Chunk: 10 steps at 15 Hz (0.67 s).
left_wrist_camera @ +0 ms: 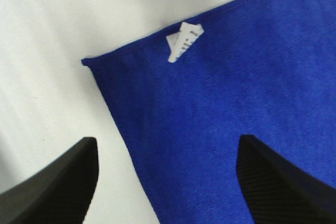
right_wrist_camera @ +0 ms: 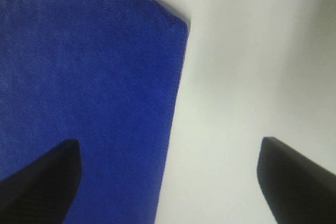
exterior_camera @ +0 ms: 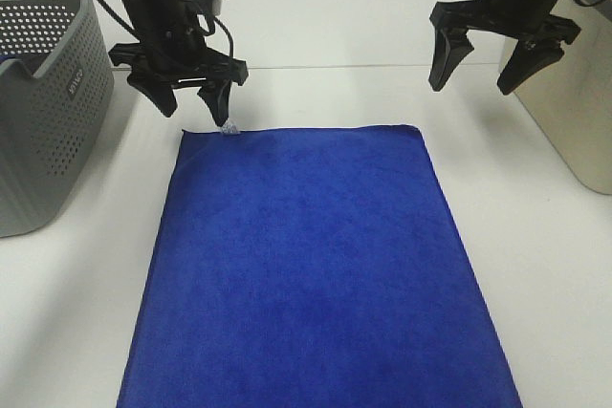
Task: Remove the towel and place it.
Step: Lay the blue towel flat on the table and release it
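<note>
The royal-blue towel [exterior_camera: 311, 265] lies flat on the white table, filling the middle and front. Its small white tag [exterior_camera: 229, 128] sits at the far left corner. My left gripper [exterior_camera: 191, 100] is open and hovers just above that corner, one finger near the tag. The left wrist view shows the corner of the towel [left_wrist_camera: 220, 129] and the tag [left_wrist_camera: 184, 41] between my open fingers [left_wrist_camera: 58, 182]. My right gripper [exterior_camera: 483, 69] is open and raised, beyond and to the right of the far right corner. The right wrist view shows that corner of the towel [right_wrist_camera: 89, 93].
A grey perforated basket [exterior_camera: 43, 102] stands at the left edge of the table. A beige bin [exterior_camera: 579, 112] stands at the right edge. Bare white table [exterior_camera: 535, 265] flanks the towel on both sides.
</note>
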Motion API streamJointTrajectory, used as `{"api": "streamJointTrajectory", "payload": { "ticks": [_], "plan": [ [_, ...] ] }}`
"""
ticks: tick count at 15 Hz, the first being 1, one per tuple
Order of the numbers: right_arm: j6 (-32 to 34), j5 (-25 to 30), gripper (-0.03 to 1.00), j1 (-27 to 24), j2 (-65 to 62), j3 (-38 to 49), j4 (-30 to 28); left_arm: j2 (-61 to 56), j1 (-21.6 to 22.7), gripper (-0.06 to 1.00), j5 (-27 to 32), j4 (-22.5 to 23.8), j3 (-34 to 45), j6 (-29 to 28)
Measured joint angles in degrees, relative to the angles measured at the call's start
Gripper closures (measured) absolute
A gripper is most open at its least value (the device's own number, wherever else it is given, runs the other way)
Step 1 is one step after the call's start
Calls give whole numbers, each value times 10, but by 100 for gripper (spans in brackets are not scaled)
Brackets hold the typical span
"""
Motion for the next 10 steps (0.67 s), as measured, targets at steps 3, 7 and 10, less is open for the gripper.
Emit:
{"api": "streamJointTrajectory", "payload": {
  "ticks": [3, 7, 10],
  "plan": [
    [-13, -8, 8, 0, 30, 0, 2, 11, 29, 25, 1, 1, -2, -8],
    [-32, -46, 8, 0, 57, 0, 18, 21, 53, 25, 1, 2, -3, -9],
    [-40, -85, 8, 0, 70, 0, 19, 37, 56, 25, 2, 3, -3, -9]
  ]
}}
